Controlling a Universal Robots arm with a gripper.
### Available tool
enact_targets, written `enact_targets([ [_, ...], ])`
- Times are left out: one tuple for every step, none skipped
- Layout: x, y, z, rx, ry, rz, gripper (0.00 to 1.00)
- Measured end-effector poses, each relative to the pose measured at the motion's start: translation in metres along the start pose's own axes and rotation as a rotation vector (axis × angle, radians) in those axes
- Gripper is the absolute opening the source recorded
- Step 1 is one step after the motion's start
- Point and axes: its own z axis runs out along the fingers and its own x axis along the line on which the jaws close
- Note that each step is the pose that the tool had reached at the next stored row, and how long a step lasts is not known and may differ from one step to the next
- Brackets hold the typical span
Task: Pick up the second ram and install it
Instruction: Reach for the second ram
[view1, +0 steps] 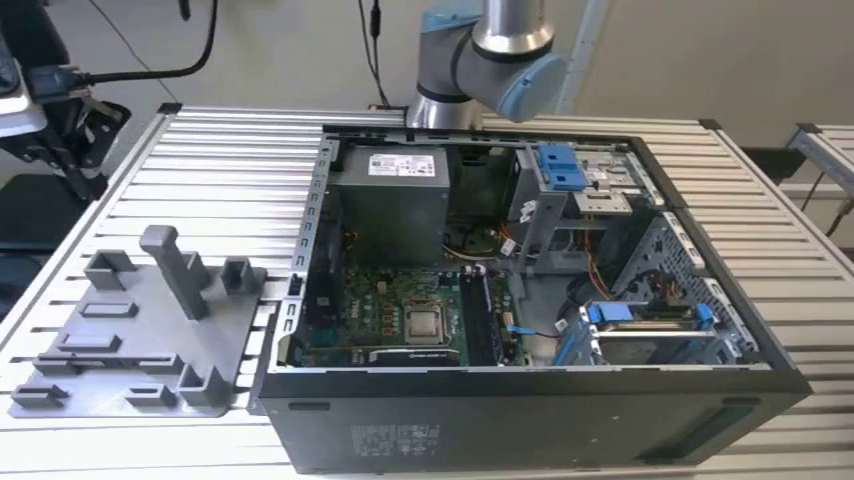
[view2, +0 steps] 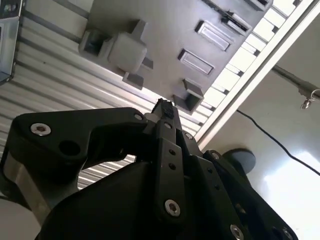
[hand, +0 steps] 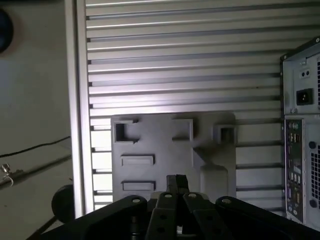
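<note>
The gripper (hand: 176, 182) is pointed down over the grey fixture tray (view1: 147, 345), which is set on the slotted table (view1: 747, 220) at the exterior view's left, just beside the open PC case (view1: 534, 400). Jaws are read as closed tip to tip in both wrist views, with nothing held between them.

The thin dark stick lying in the long slot at the tray's near end is judged to be the second ram (view1: 110, 358), and it is not touched. That ID is not certain, as little more than a dark line is given there. The stick is presumably kept in a slot so that it is located repeatably and its edges are left free for pinching. The tall post (view1: 171, 268) is stood mid-tray, apart from that slot.

The case is laid on its side with the panel off, so the motherboard (view1: 387, 300) is faced up and can be reached from above. The pick is judged not yet done.
</note>
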Motion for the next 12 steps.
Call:
enact_targets([
  [0.0, -0.0045, 0.0, -0.0001, -0.0001, 0.0, 0.11],
  [0.0, -0.009, 0.0, 0.0, 0.0, 0.0, 0.11],
  [0.0, -0.0137, 0.0, 0.0, 0.0, 0.0, 0.11],
  [0.0001, -0.0182, 0.0001, -0.0001, -0.0001, 0.0, 0.11],
  [0.0002, -0.0228, 0.0001, 0.0, 0.0, 0.0, 0.11],
  [0.0002, -0.0273, 0.0001, 0.0, 0.0, 0.0, 0.11],
  [0.0003, -0.0319, 0.0001, 0.0, 0.0, 0.0, 0.11],
  [0.0004, -0.0364, 0.0002, -0.0001, -0.0001, 0.0, 0.11],
  [0.0005, -0.0409, 0.0002, 0.0, 0.0, 0.0, 0.11],
  [0.0006, -0.0453, 0.0003, 0.0, 0.0, 0.0, 0.11],
  [0.0007, -0.0501, 0.0004, -0.0001, -0.0001, 0.0, 0.11],
  [0.0009, -0.054, 0.0005, -0.0001, -0.0001, 0.0, 0.11],
])
